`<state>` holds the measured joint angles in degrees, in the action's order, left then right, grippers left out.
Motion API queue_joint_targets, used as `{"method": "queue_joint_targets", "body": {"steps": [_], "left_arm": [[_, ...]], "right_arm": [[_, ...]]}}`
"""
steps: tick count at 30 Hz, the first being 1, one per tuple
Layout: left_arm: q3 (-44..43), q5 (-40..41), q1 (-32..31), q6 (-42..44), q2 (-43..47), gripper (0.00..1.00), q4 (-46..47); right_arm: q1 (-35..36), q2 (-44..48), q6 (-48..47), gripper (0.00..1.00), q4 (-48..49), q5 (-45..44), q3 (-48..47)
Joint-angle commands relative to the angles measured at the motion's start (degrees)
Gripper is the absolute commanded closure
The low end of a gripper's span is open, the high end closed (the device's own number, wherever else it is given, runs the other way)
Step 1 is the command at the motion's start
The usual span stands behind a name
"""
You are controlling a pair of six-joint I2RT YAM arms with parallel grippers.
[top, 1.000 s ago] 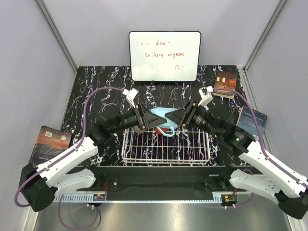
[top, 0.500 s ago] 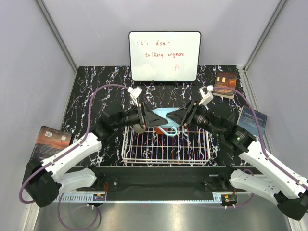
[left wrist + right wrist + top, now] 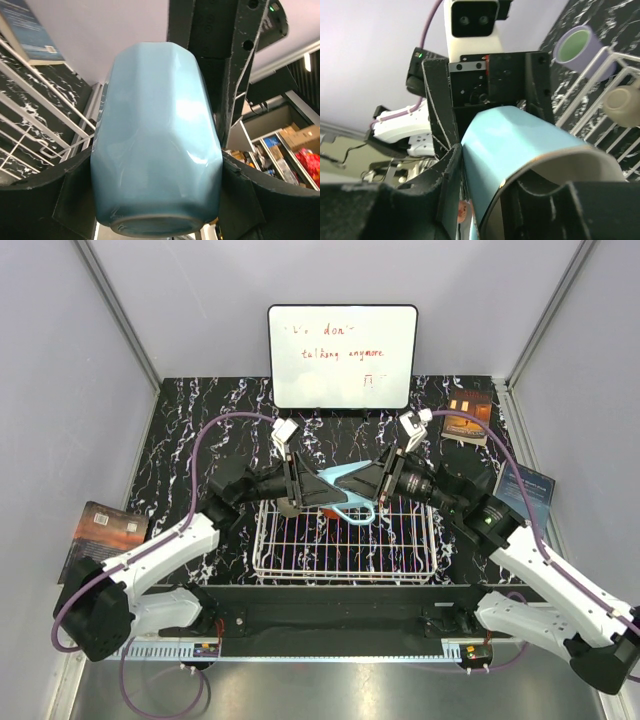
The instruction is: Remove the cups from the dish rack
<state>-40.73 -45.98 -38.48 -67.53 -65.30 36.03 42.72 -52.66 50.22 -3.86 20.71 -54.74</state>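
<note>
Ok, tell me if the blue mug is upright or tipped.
Tipped on its side. The blue mug lies level above the rack, its base end clamped in the left pincer, its rim facing the right pincer.

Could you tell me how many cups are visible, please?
4: light blue mug held above the white wire rack; red-orange cup beneath it; lavender tumbler and grey-brown cup by the rack. Others possibly hidden.

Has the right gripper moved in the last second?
Yes. The right gripper has shifted left, toward the whiteboard, further onto the light blue mug; its wrist camera now sits under the board's right corner.
</note>
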Motion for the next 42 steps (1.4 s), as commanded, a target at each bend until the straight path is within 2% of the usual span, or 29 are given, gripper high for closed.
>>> {"method": "queue_joint_targets", "body": {"steps": [1,3,4,6,7,11,13,15,16,19,22,29,32,42], "left_arm": [[-1.1,-4.3,-0.4,-2.9,-0.3,1.0,9.6],[-1.2,-4.6,0.0,-2.7,-0.4,1.0,9.2],[-1.1,-4.6,0.1,-2.6,-0.3,1.0,9.1],[-1.2,-4.8,0.3,-2.2,-0.2,1.0,8.2],[-1.3,-4.8,0.4,-1.9,0.0,1.0,7.4],[-2.8,-4.2,1.1,1.9,0.7,0.99,-0.6],[-4.5,-3.2,1.5,6.7,1.1,0.71,-9.6],[-6.0,0.0,1.9,12.6,2.0,0.52,-20.1],[-7.5,0.9,2.0,14.2,2.1,0.32,-22.8],[-9.4,2.9,2.2,17.9,1.4,0.16,-29.8],[-10.2,4.4,2.3,19.2,0.3,0.13,-32.4],[-10.2,5.0,2.4,18.7,-1.3,0.12,-32.4],[-11.0,7.4,2.6,20.1,-1.9,0.1,-35.9],[-11.3,10.0,4.0,20.7,-2.5,0.05,-38.8]], "right_arm": [[0.5,-3.2,2.0,0.63,7.4,12.0,-1.6],[0.6,-3.8,2.2,0.69,7.6,13.4,-1.6],[0.5,-3.8,2.2,0.82,7.7,13.3,-1.5],[0.4,-3.5,2.0,0.97,7.6,12.7,-1.2],[0.5,-3.4,1.8,1.0,7.6,12.5,-1.2],[0.4,-2.6,0.2,1.0,5.6,8.9,-1.2],[0.4,-1.3,-2.6,1.0,-0.5,5.1,-2.9],[0.4,0.4,-4.8,1.0,-4.6,-2.1,-5.3],[0.4,0.5,-7.1,1.0,-8.8,-5.7,-6.3],[0.3,0.4,-10.3,1.0,-14.8,-11.5,-9.6],[0.4,0.2,-11.3,1.0,-17.0,-15.0,-10.6],[0.4,0.2,-11.3,1.0,-16.1,-14.6,-10.7],[0.3,0.6,-12.2,1.0,-18.0,-18.1,-12.0],[0.4,1.2,-14.8,1.0,-23.0,-24.1,-15.0]]}}
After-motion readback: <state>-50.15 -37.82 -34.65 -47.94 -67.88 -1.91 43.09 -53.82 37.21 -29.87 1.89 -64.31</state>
